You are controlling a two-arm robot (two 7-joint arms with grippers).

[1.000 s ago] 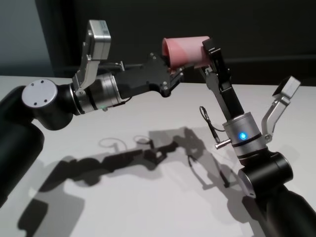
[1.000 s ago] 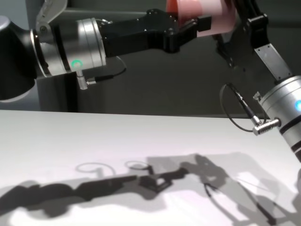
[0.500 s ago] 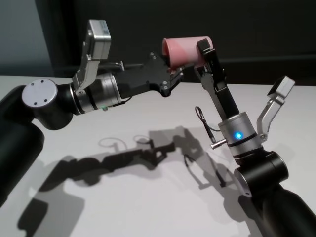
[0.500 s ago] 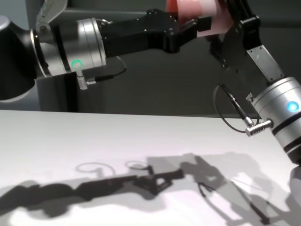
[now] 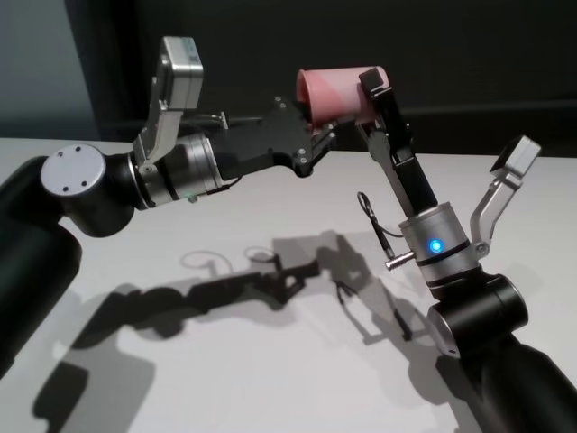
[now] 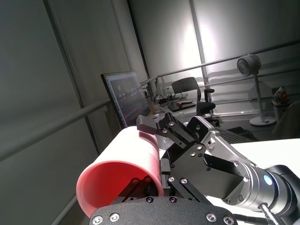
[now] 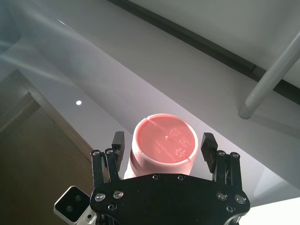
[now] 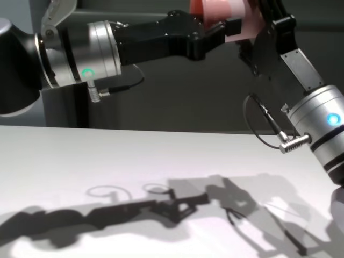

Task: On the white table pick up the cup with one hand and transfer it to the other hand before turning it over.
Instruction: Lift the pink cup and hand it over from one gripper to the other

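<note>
Pincer status: left pincer [image 5: 315, 137] clenched on the cup [image 5: 338, 94] at the rim end, one finger inside the mouth, the other on the outer wall (clear in left wrist view, cup [image 6: 123, 171]). Right pincer [image 7: 163, 149] straddles the cup's base end, fingers [image 7: 207, 146] on both sides of the wall w/ small gaps visible, so released, not gripping. Base [image 7: 165, 139] faces the right wrist cam dead-on.

Cup lies on its side, held high in the air betw the two pincers, mouth toward the left pincer, base toward the right one. Well above the counter [image 5: 270, 361], no contact w/ it.

Left arm comes in roughly horizontal from the left pincer's rear; right arm rises steeply up to the cup from below, blue LED [image 5: 435, 245] lit on its wrist. Chest view: same setup, cup [image 8: 228, 12] at top edge, partly cut off, left pincer [image 8: 215, 32] under its rim. Only shadows of both arms on the counter [image 8: 80, 161] below the pincers.
</note>
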